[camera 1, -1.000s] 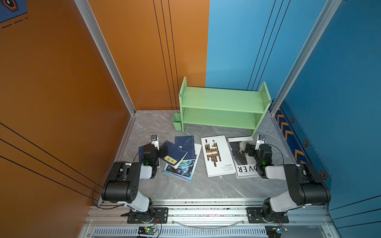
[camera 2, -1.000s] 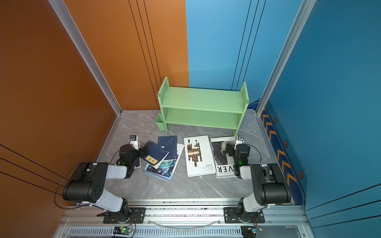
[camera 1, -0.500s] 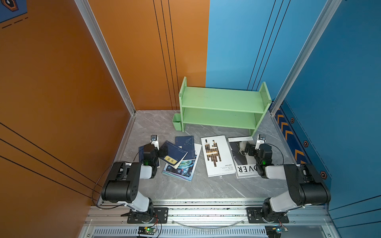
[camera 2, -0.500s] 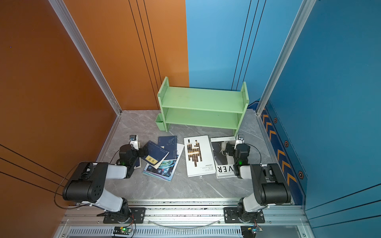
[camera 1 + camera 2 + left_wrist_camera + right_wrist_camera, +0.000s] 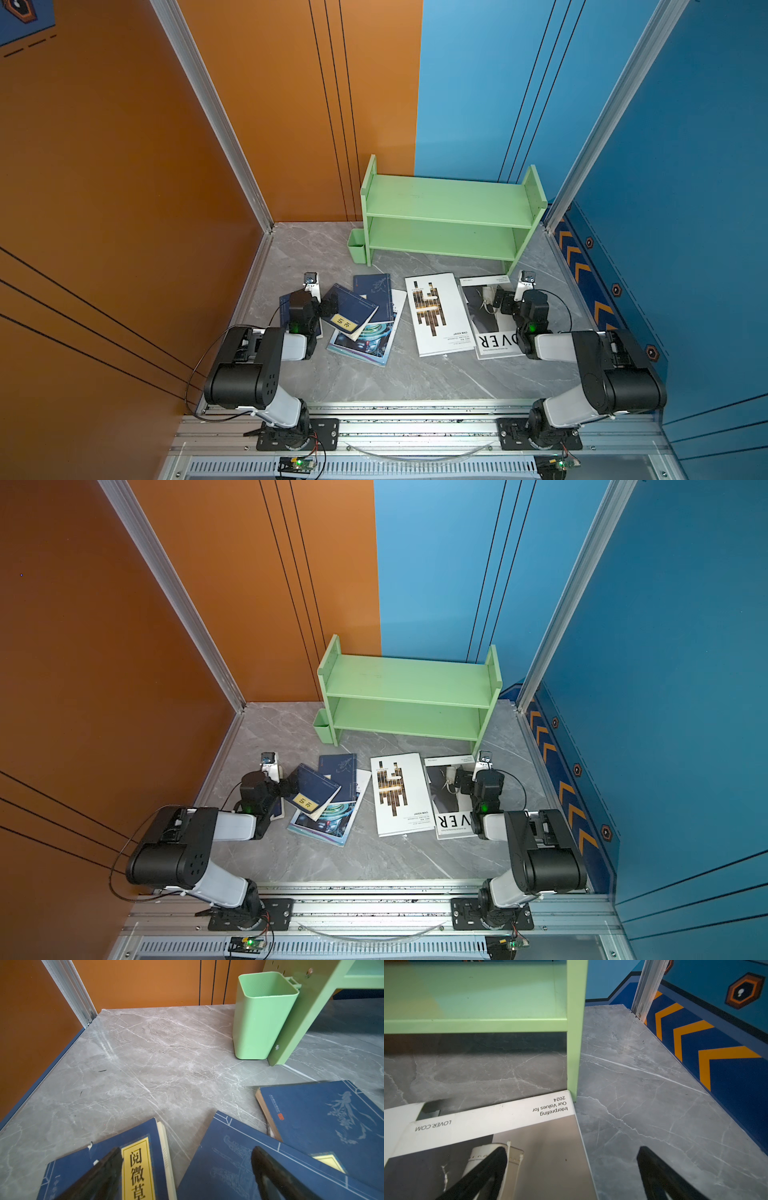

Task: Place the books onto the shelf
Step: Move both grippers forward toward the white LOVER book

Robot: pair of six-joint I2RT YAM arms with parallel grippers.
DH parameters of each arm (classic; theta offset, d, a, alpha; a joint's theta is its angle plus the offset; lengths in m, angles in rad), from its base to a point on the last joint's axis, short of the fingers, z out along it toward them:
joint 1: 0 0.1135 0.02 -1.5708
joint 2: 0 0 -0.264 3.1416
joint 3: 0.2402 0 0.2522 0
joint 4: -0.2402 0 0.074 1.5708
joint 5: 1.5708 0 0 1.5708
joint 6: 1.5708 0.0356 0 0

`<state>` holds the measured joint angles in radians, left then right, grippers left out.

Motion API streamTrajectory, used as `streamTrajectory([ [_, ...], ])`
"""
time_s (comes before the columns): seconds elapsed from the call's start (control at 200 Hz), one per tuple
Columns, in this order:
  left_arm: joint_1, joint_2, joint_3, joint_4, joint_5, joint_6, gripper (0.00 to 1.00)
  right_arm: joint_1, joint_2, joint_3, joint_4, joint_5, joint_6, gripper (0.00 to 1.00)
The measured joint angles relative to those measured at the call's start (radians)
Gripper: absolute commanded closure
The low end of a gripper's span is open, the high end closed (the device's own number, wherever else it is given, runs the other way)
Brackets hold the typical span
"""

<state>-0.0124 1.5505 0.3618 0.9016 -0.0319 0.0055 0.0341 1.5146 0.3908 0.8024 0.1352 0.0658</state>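
1. Books (image 5: pixel 399 796): all lie flat on the grey table (image 5: pixel 415 382) in front of the shelf (image 5: pixel 449 199). None is shelved, and both tiers are bare in both top views.
2. Left cluster: the labelled navy book (image 5: pixel 351 311) rests tilted on the teal magazine (image 5: pixel 368 343). The second navy book (image 5: pixel 374 286) lies behind them, and the third navy book (image 5: pixel 137 1167) is partly hidden under the left arm.
3. Right pair: the gold-barred white book (image 5: pixel 436 316) lies beside the LOVER book (image 5: pixel 492 341). A corner of the LOVER book sits just beside the foot of the shelf's side panel (image 5: pixel 573 1043).
4. Left gripper (image 5: pixel 186 1149): jaws wide apart and holding nothing, with one finger over the third navy book and one over the labelled navy book.
5. Right gripper (image 5: pixel 572 1148): jaws wide apart and empty, with one finger above the LOVER book's cover and one above bare table.
6. Green cup (image 5: pixel 356 250): attached outside the shelf's left panel, apart from the books.
7. Progress (judgement): the task is at its start. Every book is left to lift and place, and no grasp has been made yet.
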Motion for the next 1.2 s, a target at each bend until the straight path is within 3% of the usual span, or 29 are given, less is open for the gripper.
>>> streamTrajectory([
  [0.21, -0.056, -0.121, 0.001, -0.082, -0.021, 0.049, 0.02, 0.026, -0.111, 0.216, -0.338, -0.016, 0.004, 0.0],
  [0.386, -0.242, -0.305, 0.07, -0.261, -0.103, 0.133, 0.02, 0.136, -0.21, 0.326, -0.555, -0.048, 0.044, 0.0],
  [0.546, -0.423, -0.416, 0.21, -0.478, -0.172, 0.098, 0.02, 0.311, -0.262, 0.393, -0.744, -0.058, 0.102, 0.0],
  [0.676, -0.582, -0.463, 0.317, -0.651, -0.238, -0.029, 0.02, 0.436, -0.313, 0.398, -0.808, -0.07, 0.226, 0.0],
  [1.011, -0.9, -0.482, 0.385, -0.866, -0.325, -0.597, 0.02, 0.715, -0.341, 0.396, -0.845, -0.025, 0.589, 0.0],
  [1.202, -1.04, -0.493, 0.383, -0.876, -0.412, -0.734, 0.02, 0.796, -0.429, 0.364, -0.87, 0.076, 0.702, 0.0],
])
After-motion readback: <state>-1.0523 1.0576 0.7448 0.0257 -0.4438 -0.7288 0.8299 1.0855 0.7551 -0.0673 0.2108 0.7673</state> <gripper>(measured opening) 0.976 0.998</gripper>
